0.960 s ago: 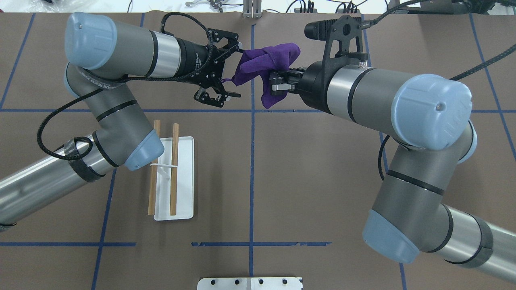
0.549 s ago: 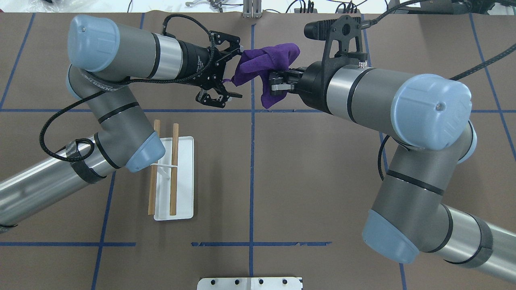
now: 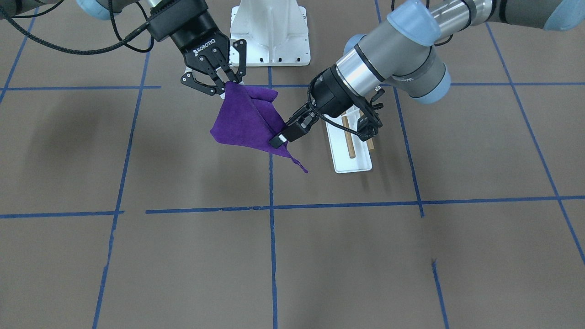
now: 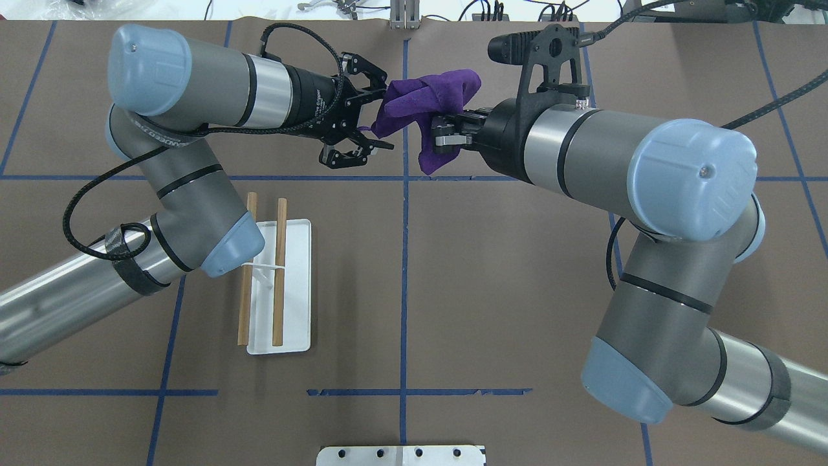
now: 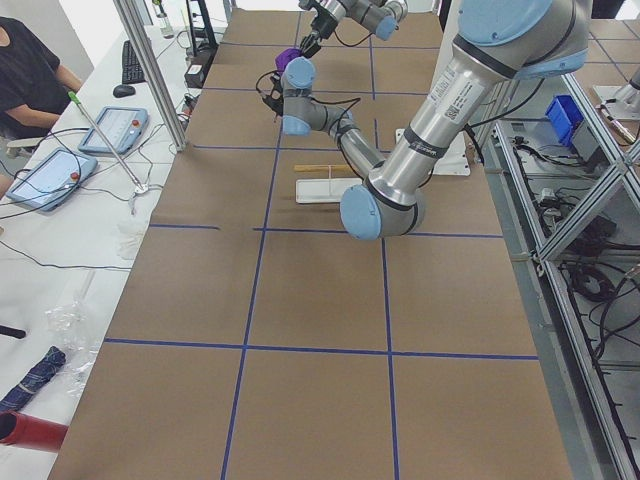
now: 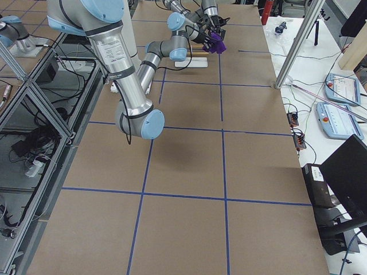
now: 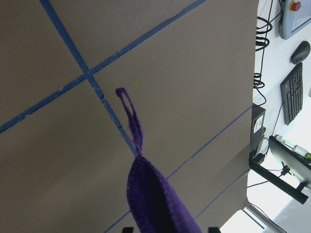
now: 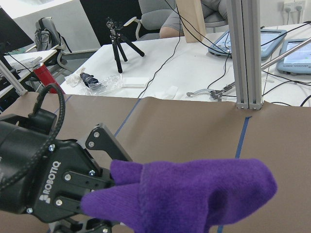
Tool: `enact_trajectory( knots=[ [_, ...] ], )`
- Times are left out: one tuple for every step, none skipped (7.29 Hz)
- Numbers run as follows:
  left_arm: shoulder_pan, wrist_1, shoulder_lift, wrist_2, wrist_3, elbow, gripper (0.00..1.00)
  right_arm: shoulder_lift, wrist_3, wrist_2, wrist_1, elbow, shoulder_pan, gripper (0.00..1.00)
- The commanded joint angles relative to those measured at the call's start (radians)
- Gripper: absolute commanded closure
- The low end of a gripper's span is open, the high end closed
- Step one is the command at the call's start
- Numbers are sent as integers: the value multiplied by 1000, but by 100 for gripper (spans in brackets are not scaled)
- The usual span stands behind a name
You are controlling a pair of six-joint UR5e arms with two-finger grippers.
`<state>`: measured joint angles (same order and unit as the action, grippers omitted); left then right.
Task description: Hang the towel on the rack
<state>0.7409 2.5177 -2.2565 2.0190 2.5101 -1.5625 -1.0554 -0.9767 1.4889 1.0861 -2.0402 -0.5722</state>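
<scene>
The left arm comes in from the left edge of the overhead view and bends back over the brown surface (image 4: 517, 291). Under its elbow stands the rack (image 4: 279, 298), with two wooden rods lying parallel over a flat white base. A white bracket joins the rods across the middle. The rack is bare and sits well apart from the towel.

Further right, the left gripper (image 4: 387, 115) points toward the middle of the surface, its jaws closing. The near corner of the towel (image 4: 427, 97) lies between them. In the front view one fingertip (image 3: 279, 138) sits at the towel's lower edge, and the other is close by, at the towel too. The left wrist view shows the purple cloth running down between the two dark finger ends. A thin loop (image 7: 127, 104) dangles from the cloth's corner.

The towel hangs bunched in the air over the far middle of the surface, between the two grippers.

To its right, the right gripper (image 4: 436, 136) has its jaws pressed together on the cloth, pinching it at the upper end. A fold droops below the grip.

At the near edge, centred, is a white bolted pedestal (image 4: 401, 455).
</scene>
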Motion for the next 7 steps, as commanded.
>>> enact_trajectory(
  knots=[
    [0,0,3,1,-1,-7,100,0,0,1,0,0,2,100],
    [0,0,3,3,-1,-13,100,0,-2,1,0,-11,6,100],
    [0,0,5,3,-2,-22,100,-3,-11,-2,2,-24,18,1],
    [0,0,5,3,-2,-27,100,-5,-14,-1,3,-32,20,0],
    [0,0,5,3,-2,-28,100,-11,-14,-1,3,-37,20,0],
    [0,0,6,3,-2,-28,100,-14,-11,1,3,-38,18,0],
    [0,0,6,4,-2,-33,100,-20,-5,10,6,-49,14,0]
  ],
)
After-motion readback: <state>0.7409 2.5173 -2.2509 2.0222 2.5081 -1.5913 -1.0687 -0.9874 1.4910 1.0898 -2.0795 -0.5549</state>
